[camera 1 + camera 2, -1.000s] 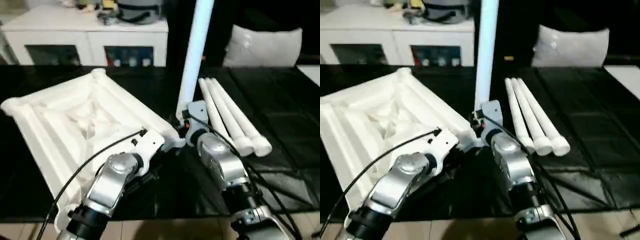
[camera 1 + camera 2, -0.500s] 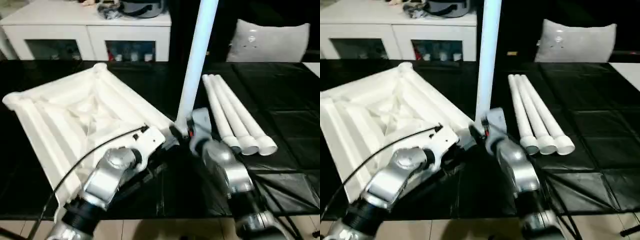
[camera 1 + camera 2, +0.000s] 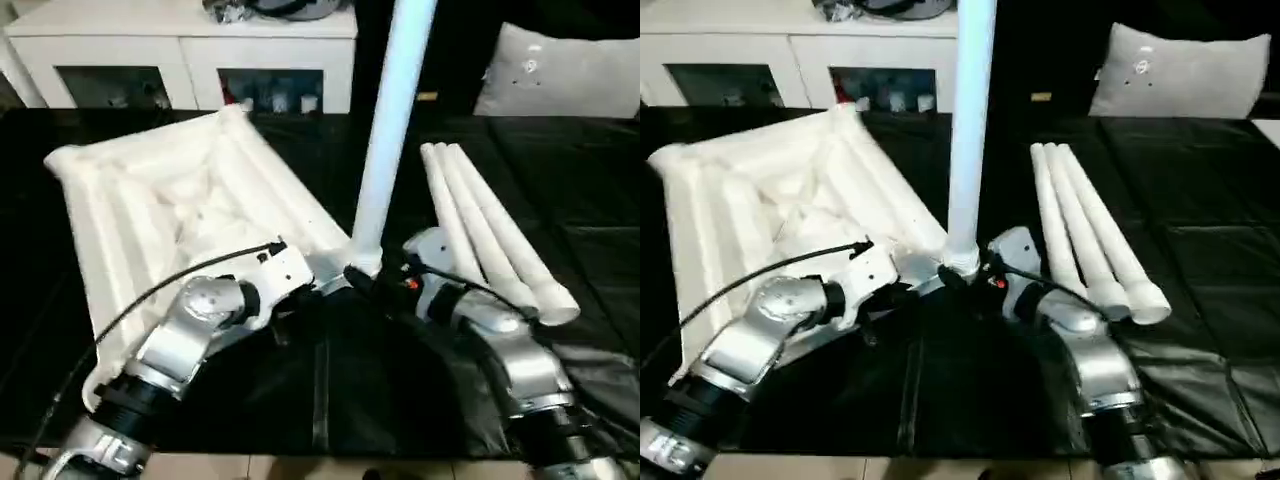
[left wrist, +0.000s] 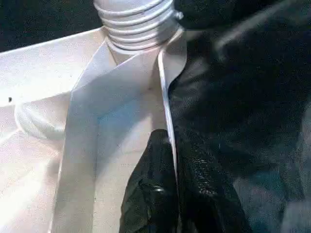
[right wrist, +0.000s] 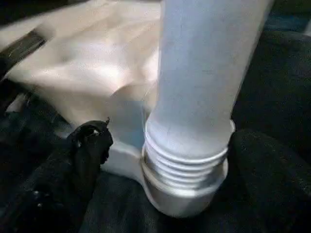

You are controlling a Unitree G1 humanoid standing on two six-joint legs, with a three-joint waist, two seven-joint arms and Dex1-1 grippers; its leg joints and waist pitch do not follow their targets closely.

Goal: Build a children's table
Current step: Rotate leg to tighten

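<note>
Tabletop, white and ribbed, lies upside down across the left half of your head view on a black mat, one corner reaching the frame's centre. At that corner socket one leg stands upright, running off the top edge; your right wrist view shows its threaded end seated in the socket with several thread turns exposed. Three spare legs lie side by side right of centre, touching one another, their wide ends toward the lower right. Your left gripper is clamped on the tabletop's thin rim just beside the socket, one finger on each face of the rim. Your right gripper sits at the base of the upright leg with its fingers spread wide, one on either side of the threaded end and clear of it. A white cabinet spans the upper left; a grey cushion fills the upper right.
</note>
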